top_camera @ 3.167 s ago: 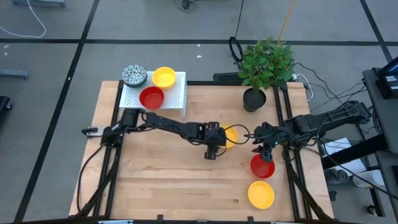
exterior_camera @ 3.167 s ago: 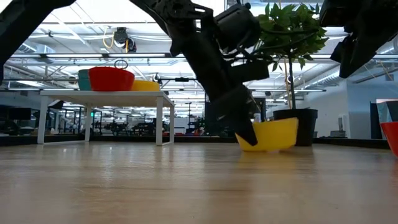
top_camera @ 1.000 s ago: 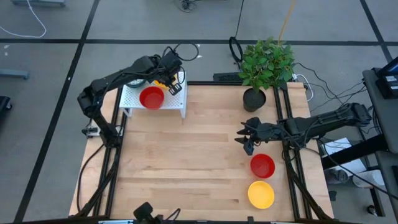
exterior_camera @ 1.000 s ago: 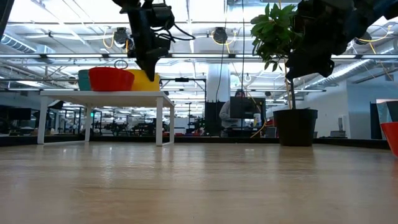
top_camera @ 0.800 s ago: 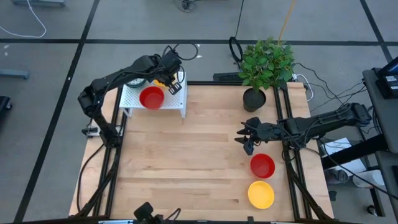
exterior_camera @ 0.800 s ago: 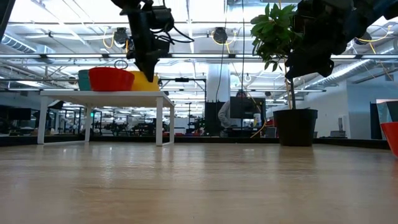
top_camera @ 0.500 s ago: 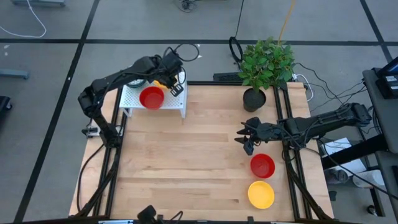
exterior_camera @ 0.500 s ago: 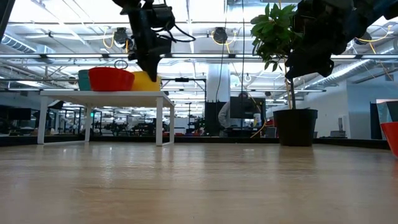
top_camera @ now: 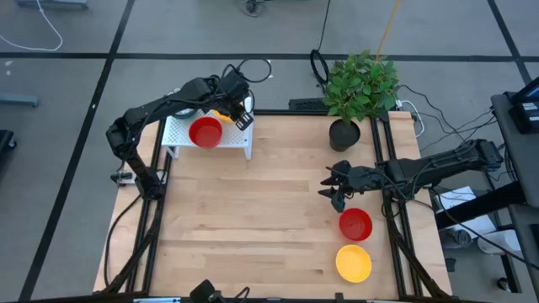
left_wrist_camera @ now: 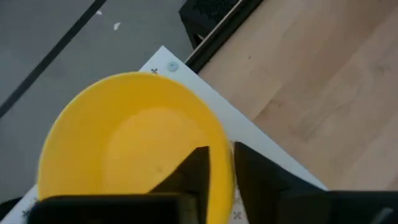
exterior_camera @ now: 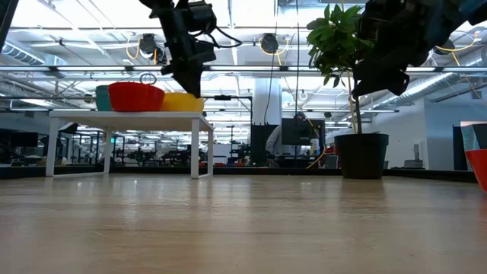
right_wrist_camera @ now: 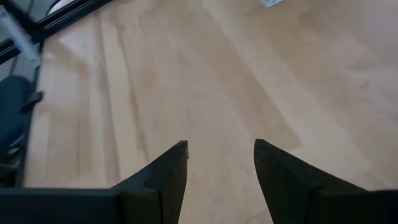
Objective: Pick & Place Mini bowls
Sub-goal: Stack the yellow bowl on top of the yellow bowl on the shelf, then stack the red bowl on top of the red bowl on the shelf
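Left gripper (left_wrist_camera: 217, 165) straddles the yellow bowl's (left_wrist_camera: 124, 143) rim on the rack (top_camera: 240, 126), fingers slightly parted; open fully, then lift straight up.

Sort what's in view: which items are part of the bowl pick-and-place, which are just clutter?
Job items:
yellow bowl on the rack, left gripper straddling its rim
red bowl on the rack
speckled bowl
red bowl on the table
yellow bowl on the table
white rack

Just lying about:
potted plant
cables
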Controlling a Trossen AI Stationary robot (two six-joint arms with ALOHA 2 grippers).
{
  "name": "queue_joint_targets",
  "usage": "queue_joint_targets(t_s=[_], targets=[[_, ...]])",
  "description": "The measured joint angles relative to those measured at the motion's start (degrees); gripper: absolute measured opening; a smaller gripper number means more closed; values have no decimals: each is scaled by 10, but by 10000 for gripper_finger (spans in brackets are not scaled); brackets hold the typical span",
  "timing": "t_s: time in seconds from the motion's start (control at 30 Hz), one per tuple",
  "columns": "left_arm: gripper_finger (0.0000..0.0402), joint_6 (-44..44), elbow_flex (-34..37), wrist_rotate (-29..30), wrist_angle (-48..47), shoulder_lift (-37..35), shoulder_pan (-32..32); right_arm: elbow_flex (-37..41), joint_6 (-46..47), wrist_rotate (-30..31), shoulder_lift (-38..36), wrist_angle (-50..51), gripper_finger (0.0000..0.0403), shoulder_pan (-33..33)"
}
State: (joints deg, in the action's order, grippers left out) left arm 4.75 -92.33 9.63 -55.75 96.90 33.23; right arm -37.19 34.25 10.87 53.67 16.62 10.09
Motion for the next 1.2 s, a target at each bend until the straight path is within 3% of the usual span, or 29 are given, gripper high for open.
queue_joint_targets(t_s=[0.23,0.43,0.5,0.7,0.83,1.0,1.2], targets=[[180,3,0,-7,4,-21,-5,0,15,-25,-2,4,171,0],[231,18,0,-8,45,-77,-29,-57,43,-39,-1,181,171,2],[239,30,0,-8,63,-94,-44,-78,44,-52,-1,253,171,8],[243,70,0,-8,96,-125,-95,-93,29,-169,3,395,171,56],[244,78,0,-8,123,-128,-135,-92,-78,-147,18,444,171,93],[244,78,0,-8,161,-127,-178,-92,-186,-122,51,433,171,107],[244,78,0,-8,204,-127,-215,-57,-204,-124,99,347,171,106]])
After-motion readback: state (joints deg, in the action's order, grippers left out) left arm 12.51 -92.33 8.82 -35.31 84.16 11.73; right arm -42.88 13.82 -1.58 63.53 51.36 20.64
